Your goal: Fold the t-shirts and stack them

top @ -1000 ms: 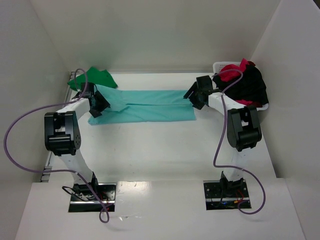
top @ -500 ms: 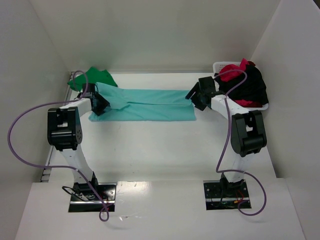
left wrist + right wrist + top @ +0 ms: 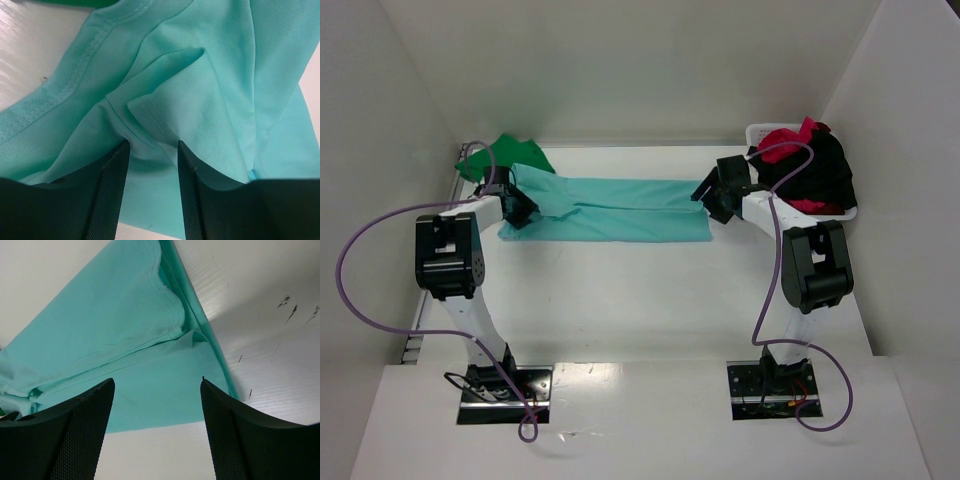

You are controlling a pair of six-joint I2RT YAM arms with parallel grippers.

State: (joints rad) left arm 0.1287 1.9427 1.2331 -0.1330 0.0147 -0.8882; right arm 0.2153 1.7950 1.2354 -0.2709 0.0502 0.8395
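Teal t-shirt (image 3: 620,210): one, flat
Green t-shirt (image 3: 515,155): one, 10 o'clock
Left pincer (image 3: 152,147): part-spread astride teal fold
Right pincer (image 3: 156,385): spread, empty

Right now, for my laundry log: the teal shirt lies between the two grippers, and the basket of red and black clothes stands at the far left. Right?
No. The basket of red and black clothes stands at the far right, as the top view shows. The teal shirt does lie between the left gripper and right gripper.
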